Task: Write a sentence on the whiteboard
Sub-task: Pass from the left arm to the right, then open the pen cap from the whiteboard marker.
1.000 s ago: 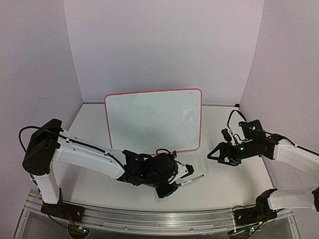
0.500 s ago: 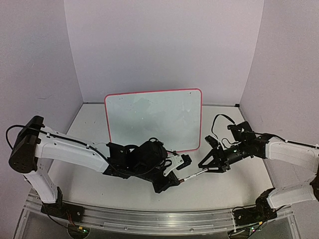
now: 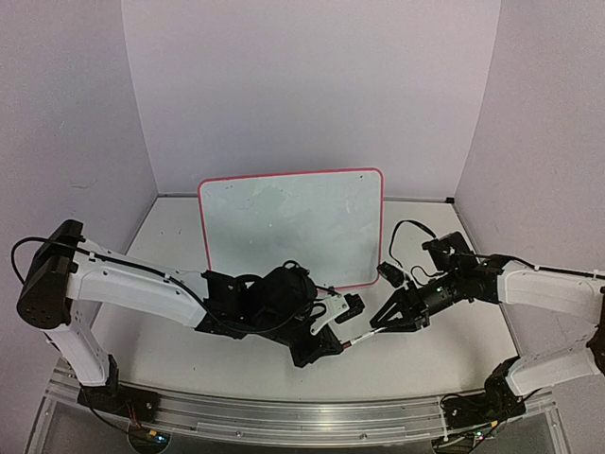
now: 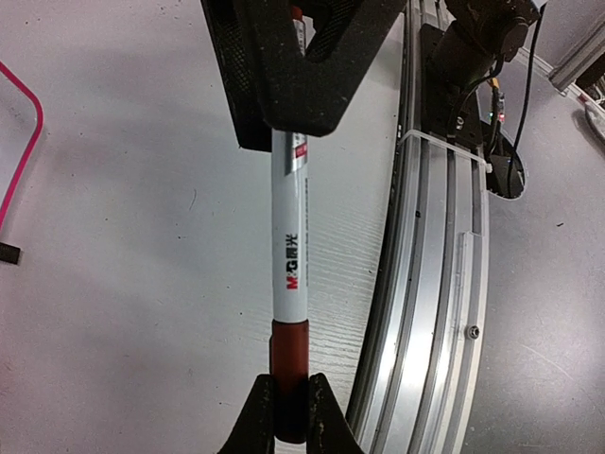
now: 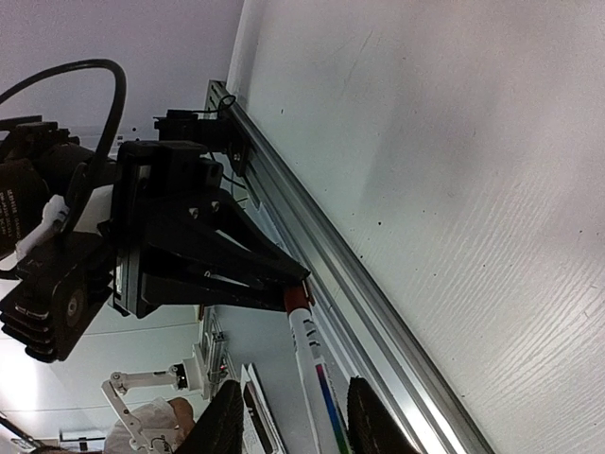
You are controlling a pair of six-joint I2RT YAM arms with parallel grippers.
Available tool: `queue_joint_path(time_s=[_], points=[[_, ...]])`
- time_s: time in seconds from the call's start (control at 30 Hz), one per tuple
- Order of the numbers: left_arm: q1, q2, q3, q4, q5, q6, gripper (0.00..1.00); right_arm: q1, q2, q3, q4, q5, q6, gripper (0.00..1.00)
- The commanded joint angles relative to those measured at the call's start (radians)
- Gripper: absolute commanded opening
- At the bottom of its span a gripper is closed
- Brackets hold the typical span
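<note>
Before the whiteboard [image 3: 284, 227], left claw [image 3: 333, 329] grips marker [image 4: 288, 246] (right claw [image 4: 290, 416] flanks it).

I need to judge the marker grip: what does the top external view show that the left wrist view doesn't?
Only top external: the whole whiteboard, with no writing visible on it. Only left wrist: the print on the marker and the right gripper straddling its red cap. Both: the left gripper holding the marker, with the right gripper at its far end.
</note>
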Motion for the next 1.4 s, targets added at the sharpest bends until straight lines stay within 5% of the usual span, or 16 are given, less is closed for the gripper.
queue_joint_path(time_s=[0.0, 0.57, 0.83, 1.07, 1.23, 1.37], points=[[0.004, -0.042, -0.003, 0.039, 0.018, -0.004, 0.00, 0.018, 0.016, 0.037, 0.040, -0.026, -0.002, 0.31], [0.006, -0.036, 0.000, 0.042, 0.025, -0.003, 0.00, 0.056, 0.032, 0.031, 0.043, -0.018, -0.005, 0.16], [0.008, -0.041, -0.010, 0.048, -0.008, -0.014, 0.00, 0.061, 0.022, 0.039, 0.046, 0.050, -0.005, 0.01], [0.094, -0.158, -0.143, 0.158, -0.096, -0.210, 0.40, 0.060, -0.102, -0.005, 0.140, 0.311, 0.072, 0.00], [0.189, -0.274, -0.276, 0.368, 0.025, -0.419, 0.68, 0.061, -0.230, -0.064, 0.303, 0.408, 0.164, 0.00], [0.219, -0.310, -0.340, 0.559, 0.128, -0.555, 0.80, 0.061, -0.258, -0.079, 0.403, 0.392, 0.214, 0.00]])
